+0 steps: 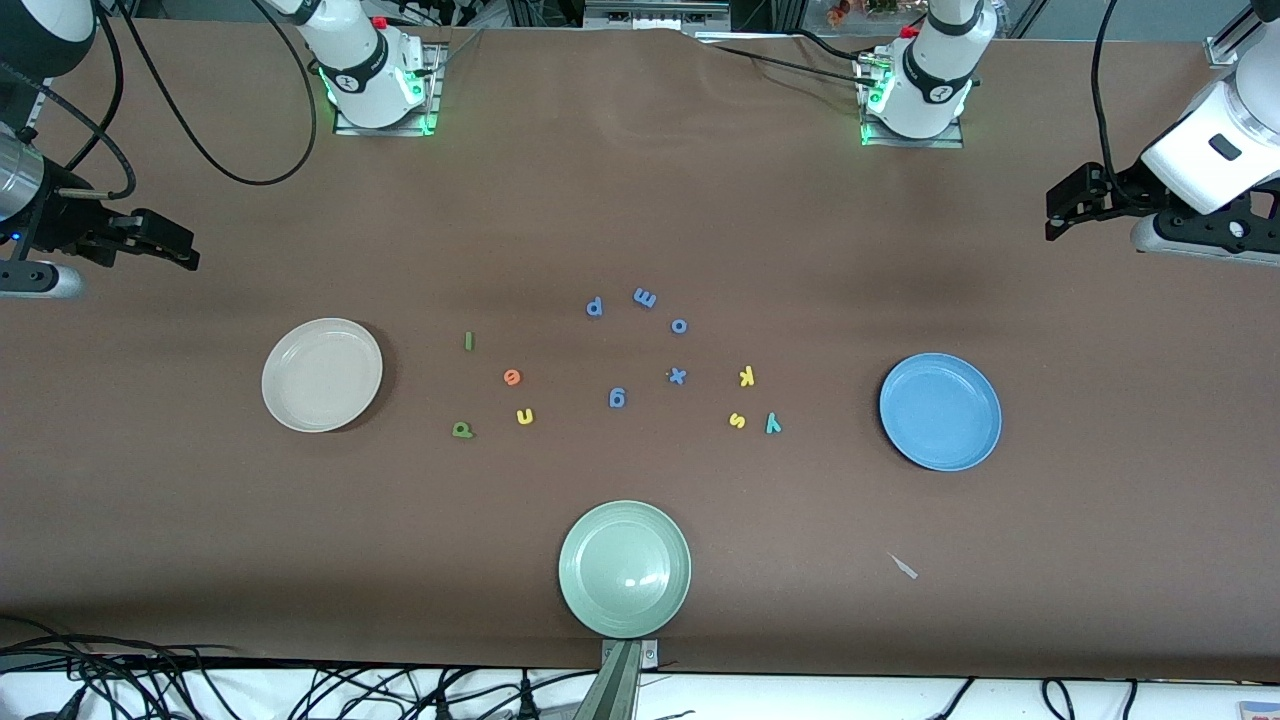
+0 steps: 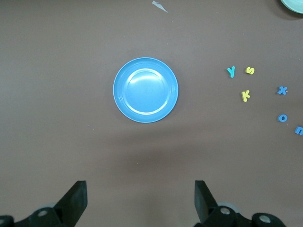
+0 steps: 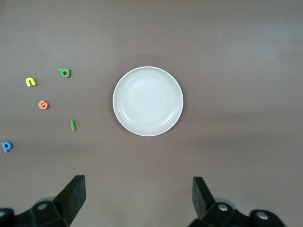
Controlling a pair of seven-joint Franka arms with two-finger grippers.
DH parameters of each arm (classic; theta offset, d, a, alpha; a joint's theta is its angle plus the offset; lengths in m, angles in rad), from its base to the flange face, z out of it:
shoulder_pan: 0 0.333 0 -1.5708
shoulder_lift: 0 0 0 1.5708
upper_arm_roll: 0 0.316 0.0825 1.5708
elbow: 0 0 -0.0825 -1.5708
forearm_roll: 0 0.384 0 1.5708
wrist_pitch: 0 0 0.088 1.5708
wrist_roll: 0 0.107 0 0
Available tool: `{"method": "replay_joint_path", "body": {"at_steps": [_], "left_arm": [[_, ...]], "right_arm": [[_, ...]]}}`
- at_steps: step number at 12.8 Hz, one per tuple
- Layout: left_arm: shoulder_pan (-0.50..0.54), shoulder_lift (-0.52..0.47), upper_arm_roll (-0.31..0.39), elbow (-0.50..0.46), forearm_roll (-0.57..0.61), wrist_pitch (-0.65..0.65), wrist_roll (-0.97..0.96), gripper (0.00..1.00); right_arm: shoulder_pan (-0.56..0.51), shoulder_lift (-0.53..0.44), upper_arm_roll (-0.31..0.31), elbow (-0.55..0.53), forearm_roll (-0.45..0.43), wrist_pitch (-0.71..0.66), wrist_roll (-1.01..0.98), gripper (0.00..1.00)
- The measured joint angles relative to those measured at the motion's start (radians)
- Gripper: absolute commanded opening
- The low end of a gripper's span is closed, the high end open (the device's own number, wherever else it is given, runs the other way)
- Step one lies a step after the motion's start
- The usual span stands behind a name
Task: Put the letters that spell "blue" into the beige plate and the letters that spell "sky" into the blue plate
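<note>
Here the blue plate (image 2: 146,90) lies beneath the left end effector (image 2: 141,201), apart.

The left gripper (image 2: 141,201) hangs in the air over bare brown table (image 2: 57,94) with its two dark fingers (image 2: 75,198) spread wide apart and nothing between them, and the blue plate (image 2: 146,90) lies empty on the table a little way off from them. Well to one side of the plate sit the teal y (image 2: 231,71), the yellow s (image 2: 250,70) just beside it and the yellow k (image 2: 245,95) near both, all three apart from the plate. Past them lie a blue x (image 2: 282,90) and a blue o (image 2: 282,118), the edge of a pale green plate (image 2: 292,4) shows in one corner of the view, and a small pale scrap (image 2: 160,5) lies on the table near the view's edge.
</note>
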Motion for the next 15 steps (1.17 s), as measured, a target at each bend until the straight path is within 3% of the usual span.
{"method": "replay_joint_path", "body": {"at_steps": [15], "left_arm": [[0.002, 0.013, 0.0, 0.0, 0.0, 0.0, 0.0, 1.0]], "right_arm": [[0.0, 0.0, 0.004, 0.0, -0.001, 0.0, 0.0, 1.0]]}}
